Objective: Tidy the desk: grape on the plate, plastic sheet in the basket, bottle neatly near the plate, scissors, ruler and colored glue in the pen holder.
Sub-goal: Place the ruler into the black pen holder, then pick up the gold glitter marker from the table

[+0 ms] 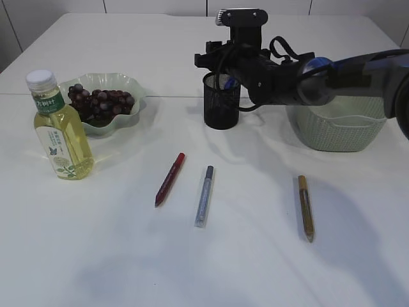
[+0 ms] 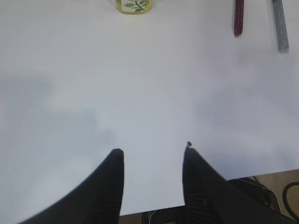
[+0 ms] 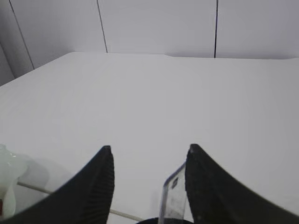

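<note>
Gold glue stick (open table around)

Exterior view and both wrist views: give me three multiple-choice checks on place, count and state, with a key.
1. Where are the grapes?
A. On the green plate
B. In the basket
C. Loose beside the bottle

2. How many glue sticks lie on the table?
A. One
B. Two
C. Three

3. What is between the fingers of the left tool?
A. A glue stick
B. Nothing
C. The bottle

Key:
1 A, the dark bunch sits inside the wavy green plate.
2 C, a red stick, a silver stick and a gold stick lie apart in a row in front of the pen holder.
3 B, the left wrist view shows only bare table in the gap between its fingers.
</note>
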`<control>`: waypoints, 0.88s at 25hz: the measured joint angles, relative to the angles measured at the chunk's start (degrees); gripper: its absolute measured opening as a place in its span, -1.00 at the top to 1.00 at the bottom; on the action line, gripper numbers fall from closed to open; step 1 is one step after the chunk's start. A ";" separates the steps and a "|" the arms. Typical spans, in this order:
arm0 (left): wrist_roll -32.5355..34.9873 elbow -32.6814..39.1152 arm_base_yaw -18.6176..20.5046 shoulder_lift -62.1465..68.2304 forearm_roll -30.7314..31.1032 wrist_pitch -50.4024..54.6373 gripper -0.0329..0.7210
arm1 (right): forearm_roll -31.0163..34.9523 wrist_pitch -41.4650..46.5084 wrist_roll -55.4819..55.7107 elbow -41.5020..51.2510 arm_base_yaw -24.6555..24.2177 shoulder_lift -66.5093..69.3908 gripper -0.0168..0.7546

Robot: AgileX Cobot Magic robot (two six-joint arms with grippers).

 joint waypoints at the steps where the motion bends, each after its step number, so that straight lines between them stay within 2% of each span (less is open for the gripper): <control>1: 0.00 0.00 0.00 0.00 0.00 0.00 0.09 | 0.00 0.99 0.10 -0.67 0.00 0.00 -0.08; 6: 0.00 0.00 0.00 0.00 0.00 0.00 0.09 | 0.00 9.63 0.10 -4.27 0.00 -1.08 -0.08; 11: 0.00 0.00 0.00 0.00 0.14 0.00 0.09 | 0.00 21.79 -0.32 -6.93 0.00 -6.66 -0.08; 22: 0.00 0.00 0.00 0.00 0.41 -0.40 0.09 | -1.77 62.06 -1.35 -7.35 -0.72 -20.75 -0.08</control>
